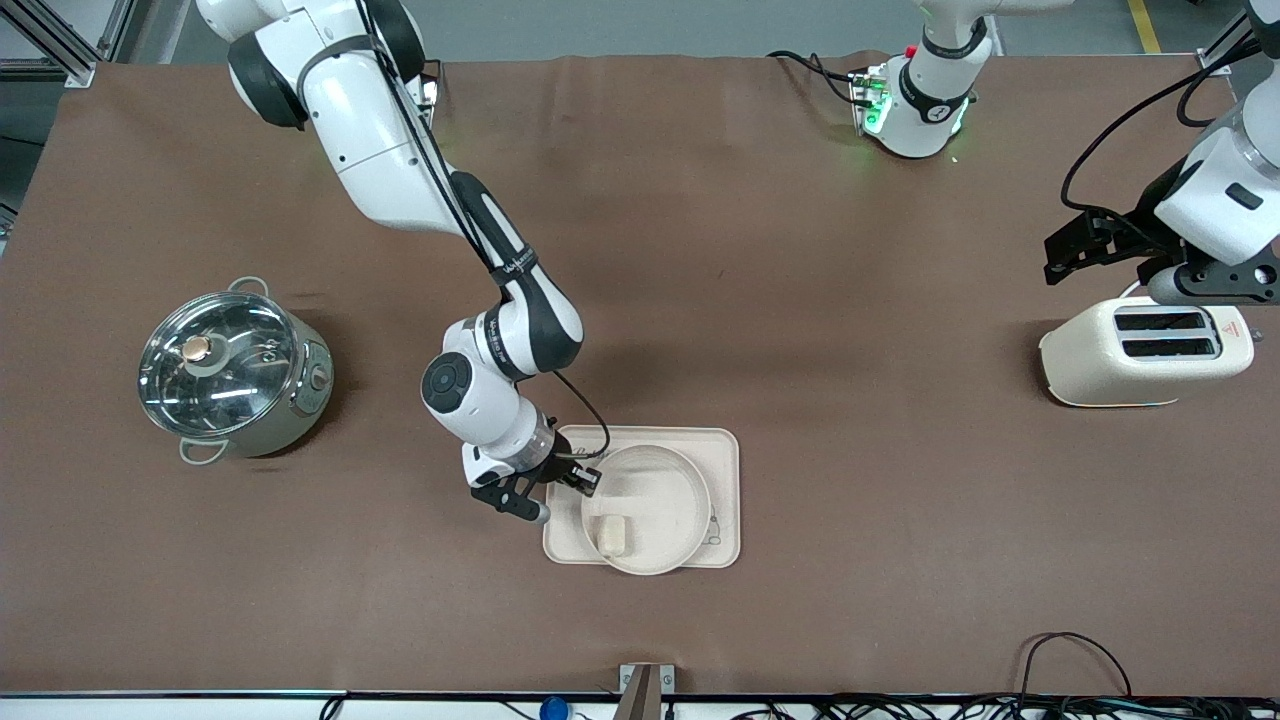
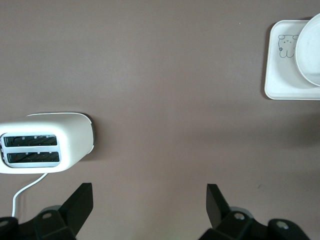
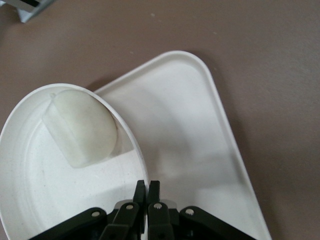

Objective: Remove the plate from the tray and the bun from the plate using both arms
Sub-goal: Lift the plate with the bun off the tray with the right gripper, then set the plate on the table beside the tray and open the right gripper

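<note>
Just above the tray [image 1: 722,447] the plate [image 1: 670,477] is held with the bun [image 1: 612,534] inside; your right gripper [image 1: 585,479] is pinching its rim. Your left gripper [image 2: 150,207] is hanging wide over the toaster [image 1: 1140,355].

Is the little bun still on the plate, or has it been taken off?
Still on. The bun lies inside the plate, against its rim, and the plate is just above the tray.

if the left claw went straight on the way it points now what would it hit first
Most likely bare tabletop. The left claw hangs open, pointing down at brown cloth between the toaster and the tray, neither in its line, though height is unclear.
</note>
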You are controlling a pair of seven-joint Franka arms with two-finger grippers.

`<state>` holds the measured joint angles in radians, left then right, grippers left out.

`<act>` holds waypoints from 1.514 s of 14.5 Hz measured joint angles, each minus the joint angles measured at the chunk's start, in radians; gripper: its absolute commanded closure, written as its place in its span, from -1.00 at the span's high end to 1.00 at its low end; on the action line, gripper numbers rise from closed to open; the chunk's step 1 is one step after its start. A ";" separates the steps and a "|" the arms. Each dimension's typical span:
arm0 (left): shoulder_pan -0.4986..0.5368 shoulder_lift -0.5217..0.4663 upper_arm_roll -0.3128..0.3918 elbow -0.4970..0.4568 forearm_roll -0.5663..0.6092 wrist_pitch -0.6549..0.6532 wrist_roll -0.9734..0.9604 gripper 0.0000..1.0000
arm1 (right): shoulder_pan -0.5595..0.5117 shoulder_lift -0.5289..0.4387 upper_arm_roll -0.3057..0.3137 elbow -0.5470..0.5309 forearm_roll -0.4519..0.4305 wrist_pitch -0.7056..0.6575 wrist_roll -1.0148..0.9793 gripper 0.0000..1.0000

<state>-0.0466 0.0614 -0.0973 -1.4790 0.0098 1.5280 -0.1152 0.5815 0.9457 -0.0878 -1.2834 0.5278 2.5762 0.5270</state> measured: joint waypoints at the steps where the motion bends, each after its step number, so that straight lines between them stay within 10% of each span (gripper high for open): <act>1: 0.000 0.000 0.000 0.000 0.000 0.000 0.000 1.00 | 0.003 -0.009 0.000 0.007 0.000 -0.006 -0.014 -0.99; 6: 0.000 0.000 0.000 0.002 0.000 0.000 0.000 1.00 | 0.036 -0.119 0.000 -0.076 0.000 -0.071 -0.063 -1.00; 15: 0.000 0.000 0.000 0.004 0.000 0.000 0.000 1.00 | 0.230 -0.421 0.042 -0.773 0.000 0.360 -0.073 -1.00; 19: -0.003 0.002 -0.001 0.003 0.000 0.000 0.000 1.00 | 0.237 -0.439 0.104 -0.897 0.028 0.475 -0.073 -1.00; 20: -0.004 0.003 -0.002 0.003 0.000 0.000 0.000 1.00 | 0.237 -0.440 0.106 -0.900 0.038 0.476 -0.073 -0.83; 22: -0.008 0.006 -0.002 0.003 0.000 0.000 0.000 1.00 | 0.237 -0.442 0.107 -0.900 0.074 0.476 -0.073 0.34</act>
<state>-0.0545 0.0678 -0.0997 -1.4761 0.0098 1.5276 -0.1152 0.8182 0.5036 0.0194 -2.1831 0.6015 3.0527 0.4542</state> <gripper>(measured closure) 0.000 0.916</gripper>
